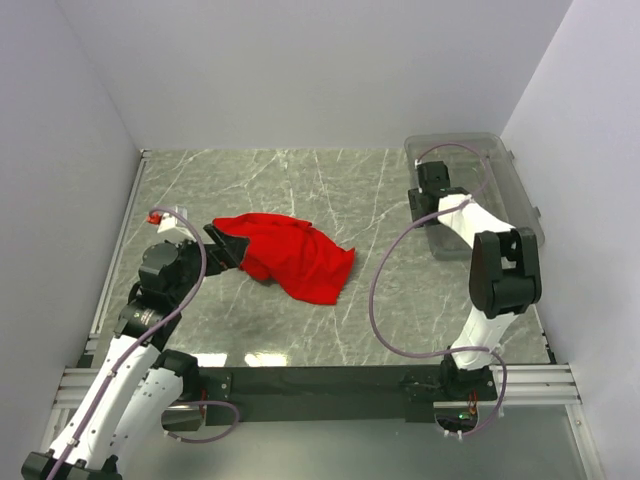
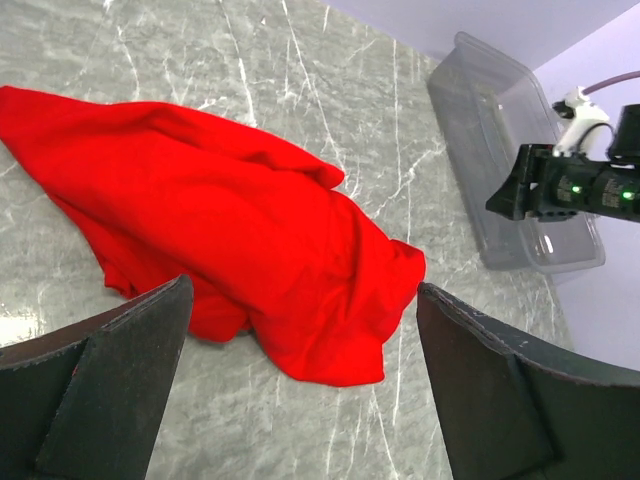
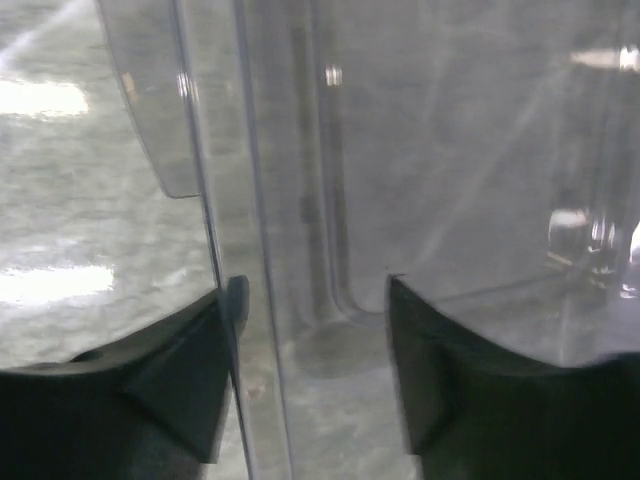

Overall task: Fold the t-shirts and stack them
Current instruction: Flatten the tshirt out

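Left hand [image 2: 305, 288]: nearest the arm bases, at the left of the worktop [image 1: 330, 190]. It is spread wide and holds nothing, and it hangs high over the left end of the cloth. That wide spread suits a bite on a loose fold.
T-shirt [image 1: 295, 255]: plain red, lying left of centre in one rumpled heap that trails toward the middle of the worktop. It is unfolded. The sleeves and neck label cannot be made out, and the left hand does not touch the cloth.
Worktop: grey marbled stone, with a bare stretch between the shirt and the far-right corner.
Right hand [image 3: 313, 283]: reached out to the far right, with its jaws part-way apart astride the bin's wall on the shirt side — one finger outside against the plastic, the other inside with a gap showing. No pinch can be seen. The jaws opening astride the wall suggests it is letting go of the bin.
Bin [image 1: 470, 140]: clear plastic, set in the far-right corner well apart from the shirt, with nothing visible inside.
Stage: judged early — folding has not begun, and the shirt needs spreading flat first.
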{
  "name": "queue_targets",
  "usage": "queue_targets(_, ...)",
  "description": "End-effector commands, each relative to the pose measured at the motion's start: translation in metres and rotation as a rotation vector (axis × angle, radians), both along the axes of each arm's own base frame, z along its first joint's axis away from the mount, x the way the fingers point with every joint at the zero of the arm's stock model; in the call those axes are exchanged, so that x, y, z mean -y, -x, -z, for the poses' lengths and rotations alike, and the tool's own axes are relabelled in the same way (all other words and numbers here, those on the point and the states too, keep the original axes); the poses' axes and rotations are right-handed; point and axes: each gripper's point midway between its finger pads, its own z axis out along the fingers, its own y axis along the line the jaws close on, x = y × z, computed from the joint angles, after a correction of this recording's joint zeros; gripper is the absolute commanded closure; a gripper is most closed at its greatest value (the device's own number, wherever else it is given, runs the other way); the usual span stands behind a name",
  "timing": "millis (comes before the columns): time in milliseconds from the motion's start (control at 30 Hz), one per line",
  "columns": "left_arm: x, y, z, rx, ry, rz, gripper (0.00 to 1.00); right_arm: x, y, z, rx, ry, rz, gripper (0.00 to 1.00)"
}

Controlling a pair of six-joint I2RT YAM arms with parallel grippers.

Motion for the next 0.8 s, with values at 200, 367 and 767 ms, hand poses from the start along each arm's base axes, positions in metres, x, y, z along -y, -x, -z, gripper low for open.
queue_targets(200,0.012,0.005,0.011,-0.044,0.098,0.030,0.01,-0.051,0.008,-0.107,0.213,-0.063,-0.483,0.09)
queue_targets(367,0.009,0.009,0.033,-0.131,0.100,0.005,0.01,-0.136,0.078,-0.124,0.198,-0.334,-1.067,0.09)
queue_targets(767,-0.014,-0.008,0.080,-0.368,0.066,-0.210,0.07,-0.251,0.153,-0.090,0.057,-0.483,-1.474,0.21)
